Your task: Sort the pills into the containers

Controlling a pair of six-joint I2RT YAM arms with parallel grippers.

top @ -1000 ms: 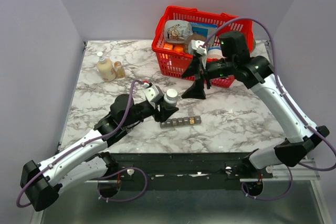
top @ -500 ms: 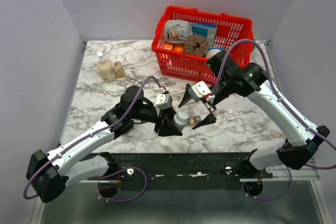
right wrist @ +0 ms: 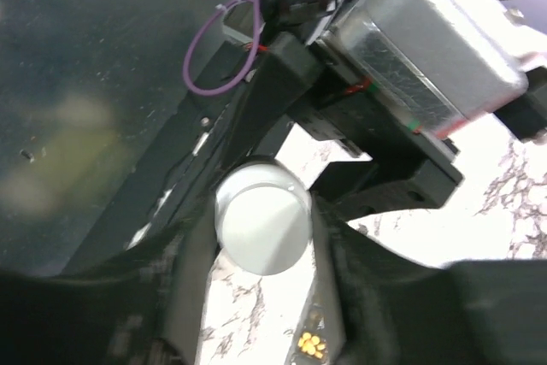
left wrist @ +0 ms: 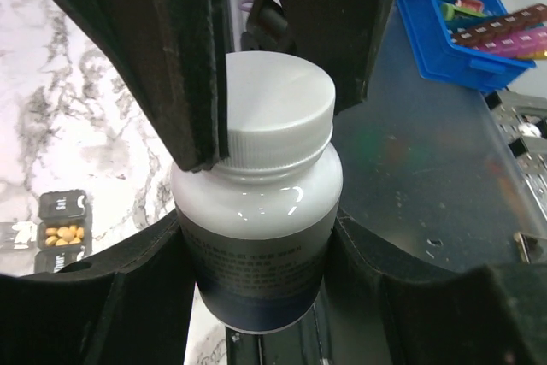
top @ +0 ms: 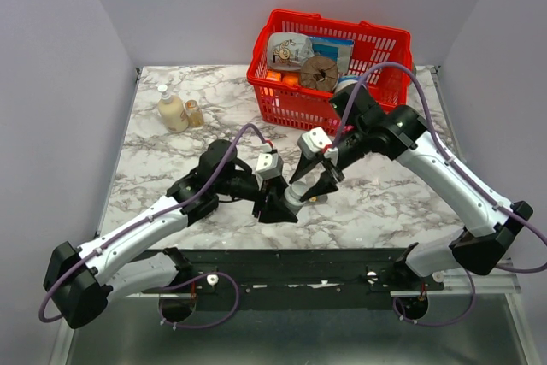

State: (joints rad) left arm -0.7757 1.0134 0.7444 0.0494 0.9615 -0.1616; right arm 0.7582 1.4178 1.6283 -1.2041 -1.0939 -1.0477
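Observation:
A white pill bottle (left wrist: pixel 256 211) with a white screw cap (left wrist: pixel 273 113) is held tilted well above the table, with my left gripper (left wrist: pixel 261 284) shut on its body. In the top view that left gripper (top: pixel 275 203) sits at the front middle. My right gripper (right wrist: pixel 263 250) reaches in from the right, its fingers (left wrist: pixel 184 57) closing on both sides of the cap (right wrist: pixel 263 226). The containers (left wrist: pixel 61 232), a dark strip, lie on the marble under the bottle, mostly hidden. One compartment holds small yellow pills (right wrist: pixel 310 344).
A red wire basket (top: pixel 376 44) full of items stands at the back right. A cream pump bottle (top: pixel 171 113) and a small amber bottle (top: pixel 194 113) stand at the back left. The left wrist view shows a blue bin (left wrist: pixel 444 40) of assorted coloured items.
My right arm came down from the basket to the bottle and its jaws began closing onto the cap. My left arm carried the bottle toward the front over the strip and tilted it.

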